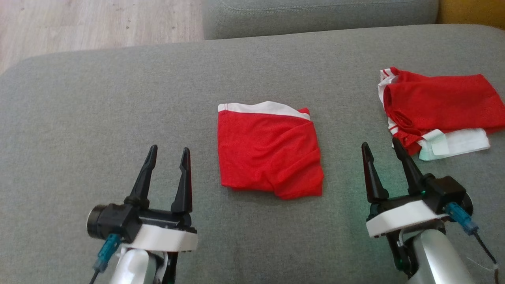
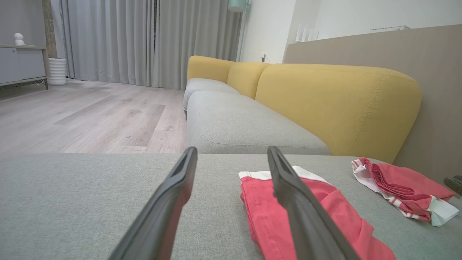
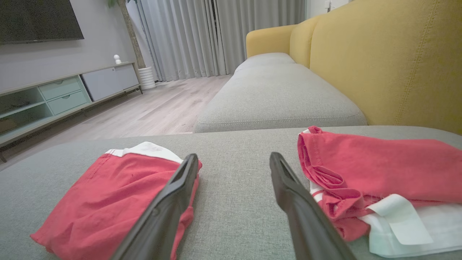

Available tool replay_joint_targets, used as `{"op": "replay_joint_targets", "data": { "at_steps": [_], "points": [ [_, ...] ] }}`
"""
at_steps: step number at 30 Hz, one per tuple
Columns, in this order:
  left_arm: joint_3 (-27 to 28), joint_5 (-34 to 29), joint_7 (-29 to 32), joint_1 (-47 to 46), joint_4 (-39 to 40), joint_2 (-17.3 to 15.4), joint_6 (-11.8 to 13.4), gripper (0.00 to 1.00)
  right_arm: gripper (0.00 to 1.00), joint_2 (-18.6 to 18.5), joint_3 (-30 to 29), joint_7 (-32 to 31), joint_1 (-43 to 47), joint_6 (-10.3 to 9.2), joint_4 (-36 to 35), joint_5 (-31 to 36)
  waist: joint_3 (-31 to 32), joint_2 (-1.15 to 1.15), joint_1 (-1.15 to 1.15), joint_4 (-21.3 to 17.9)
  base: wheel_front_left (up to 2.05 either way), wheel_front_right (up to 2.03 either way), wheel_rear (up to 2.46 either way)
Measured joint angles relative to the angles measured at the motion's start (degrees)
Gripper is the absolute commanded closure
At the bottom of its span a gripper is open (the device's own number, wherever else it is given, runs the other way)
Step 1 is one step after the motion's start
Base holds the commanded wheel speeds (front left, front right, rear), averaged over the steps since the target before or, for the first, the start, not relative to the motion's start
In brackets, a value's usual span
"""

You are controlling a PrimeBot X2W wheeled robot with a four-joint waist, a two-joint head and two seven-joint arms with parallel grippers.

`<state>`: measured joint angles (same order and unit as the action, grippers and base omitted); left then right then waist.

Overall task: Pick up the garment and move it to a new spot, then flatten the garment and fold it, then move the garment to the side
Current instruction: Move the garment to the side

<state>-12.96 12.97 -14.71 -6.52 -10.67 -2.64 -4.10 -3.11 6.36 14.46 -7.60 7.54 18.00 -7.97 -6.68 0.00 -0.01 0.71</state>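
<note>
Our left pincer (image 1: pixel 169 149) and right pincer (image 1: pixel 379 142) stand wide, empty. The folded red garment (image 1: pixel 268 154) lies on the grey cushion (image 1: pixel 118 98) between them; we'd pinch its layered edge (soft, light, floppy).

Domestic living room.
A long grey fabric sofa seat (image 3: pixel 281 97) with mustard-yellow padded backrests (image 3: pixel 389 65) stands across a pale wood-plank floor (image 3: pixel 158 108) from a low grey-and-white media cabinet with drawers (image 3: pixel 61 94) under a dark flat wall-mounted screen (image 3: pixel 39 18); floor-length grey pleated curtains (image 3: pixel 202 36) close the far end.
</note>
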Motion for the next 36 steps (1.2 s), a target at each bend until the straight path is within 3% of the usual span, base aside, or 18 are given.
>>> {"op": "replay_joint_targets", "data": {
  "at_steps": [9, 12, 21, 33, 34, 35, 36],
  "points": [
    [-0.62, 0.30, 0.00, -0.14, -0.01, 0.00, 0.02, 0.00, 0.00, 0.02, 0.93, -2.02, -2.27, 0.00, 2.86, 0.26, -1.50, 0.00, 0.01, 1.95, 0.00, 0.00, 0.00],
    [-1.33, 3.63, 0.00, -0.34, -0.01, -0.01, 0.05, 0.00, 0.00, 0.03, 2.91, -4.55, -4.40, 0.00, 5.00, -0.87, -2.33, 0.00, 0.01, 3.05, 0.00, 0.00, 0.00],
    [-3.66, 4.20, 0.00, -2.98, 0.07, -0.01, 0.25, 0.00, 0.00, -0.05, 6.55, -11.00, -8.67, 0.00, 14.18, -6.98, -4.71, 0.00, 0.01, 6.41, 0.00, 0.00, 0.00],
    [-5.43, 4.79, 0.00, -4.00, -0.10, 0.00, 0.65, 0.00, 0.00, -0.44, 10.10, -10.33, -16.96, 0.00, 23.45, -10.77, -7.36, 0.00, 0.01, 10.14, 0.00, 0.00, 0.00],
    [-5.46, 4.79, 0.00, -4.05, -0.10, 0.00, 0.66, 0.00, 0.14, -0.47, 10.37, -10.00, -17.39, 0.00, 23.88, -10.76, -7.51, 0.00, 0.01, 10.29, 0.00, 0.00, 0.00],
    [-5.46, 4.79, 0.00, -4.04, -0.12, 0.00, 0.78, 0.00, 0.67, -0.54, 10.71, -9.64, -17.90, 0.00, 24.38, -10.73, -7.61, 0.00, 0.01, 10.38, 0.00, 0.00, 0.00],
    [-5.43, 4.79, 0.00, -4.04, -0.12, 0.00, 1.04, 0.00, 1.00, -0.58, 11.12, -9.27, -18.41, 0.00, 24.92, -10.43, -7.65, 0.00, 0.01, 10.36, 0.00, 0.00, 0.00]
  ]
}}
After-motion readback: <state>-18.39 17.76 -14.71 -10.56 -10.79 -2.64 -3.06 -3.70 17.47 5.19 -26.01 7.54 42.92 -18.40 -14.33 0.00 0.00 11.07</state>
